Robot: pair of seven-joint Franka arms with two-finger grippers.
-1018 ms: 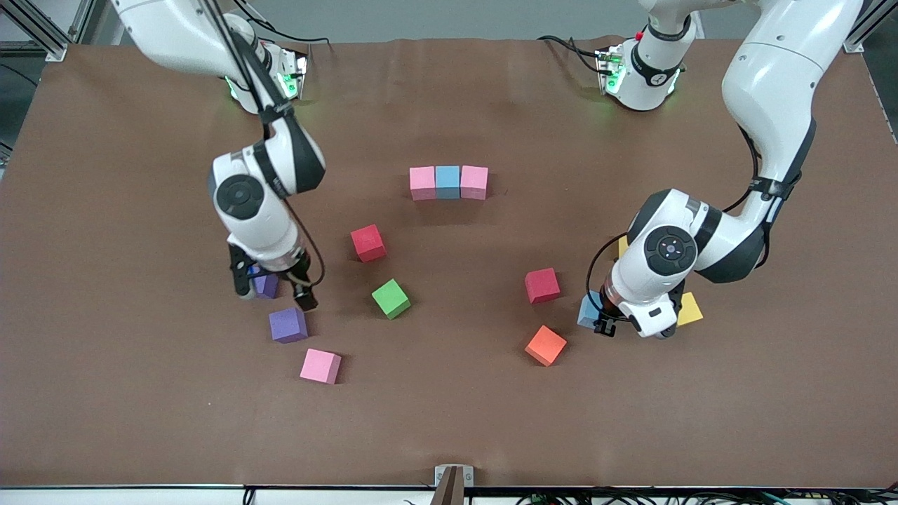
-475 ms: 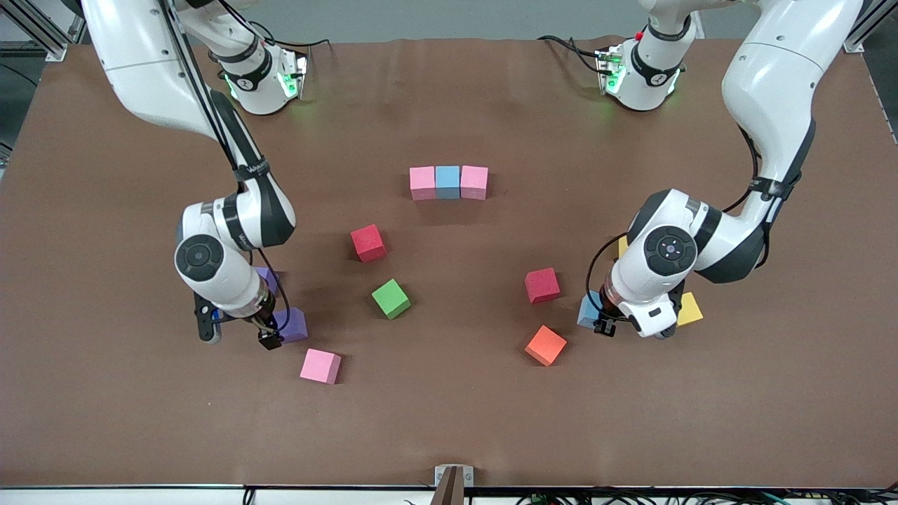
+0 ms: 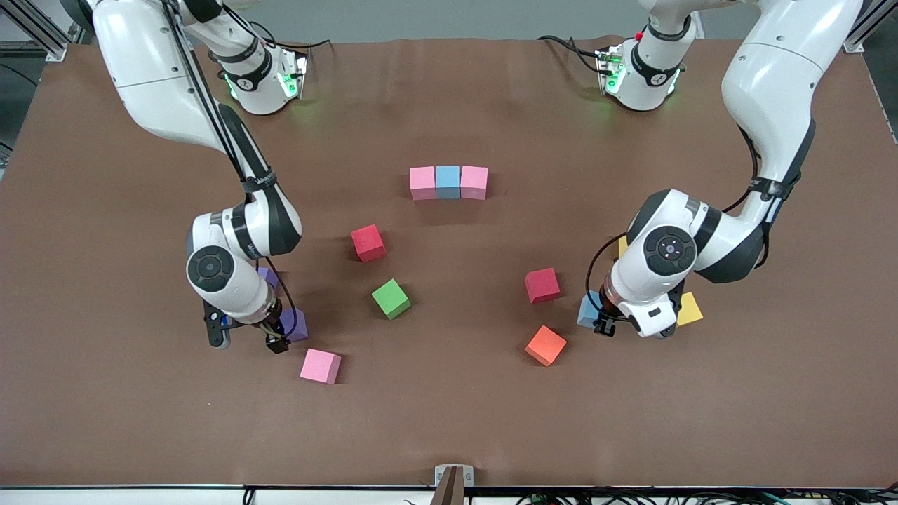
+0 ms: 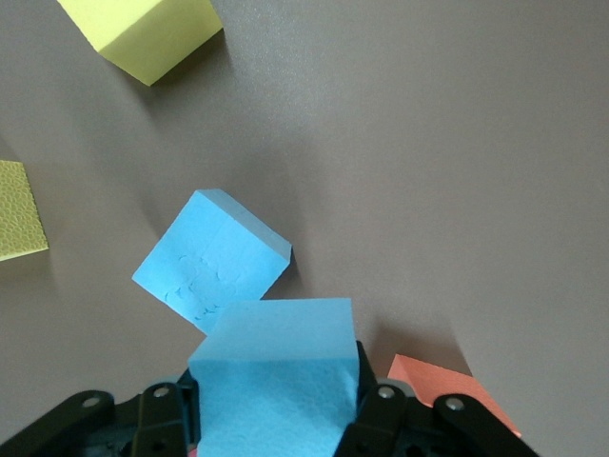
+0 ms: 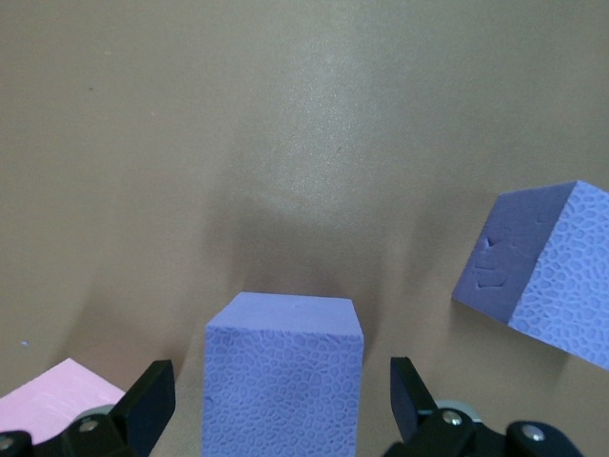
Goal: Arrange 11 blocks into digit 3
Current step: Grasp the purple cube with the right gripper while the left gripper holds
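Wide open at the right gripper point(image 5: 283, 405), low over a purple cube point(image 5: 284, 371), one finger to each side with a gap on both. Just beside that, a second purple point(image 5: 542, 281), tilted. Closed at the left gripper point(image 4: 271, 419) on a blue cube point(image 4: 276, 381), pinched by two opposite faces. Just beside it on the table, a second blue point(image 4: 214, 262), turned at an angle. Of the digit 3, only a row point(image 3: 448, 182) so far: pink, blue, pink, touching side by side at mid-table. Everything else nearer the front camera than the row. Toward the right arm's end from the row: a red cube point(image 3: 368, 243) closest to it, then green point(image 3: 391, 298), both purples, and a loose pink point(image 3: 320, 366) nearest the camera. Toward the left arm's end from the row: a second red point(image 3: 542, 285), orange point(image 3: 546, 345) nearer the camera, the two blues under the left arm, and yellow point(image 3: 689, 308) just past them, with a sliver of another yellow point(image 3: 622, 245) by the arm. All loose cubes well apart from the row.
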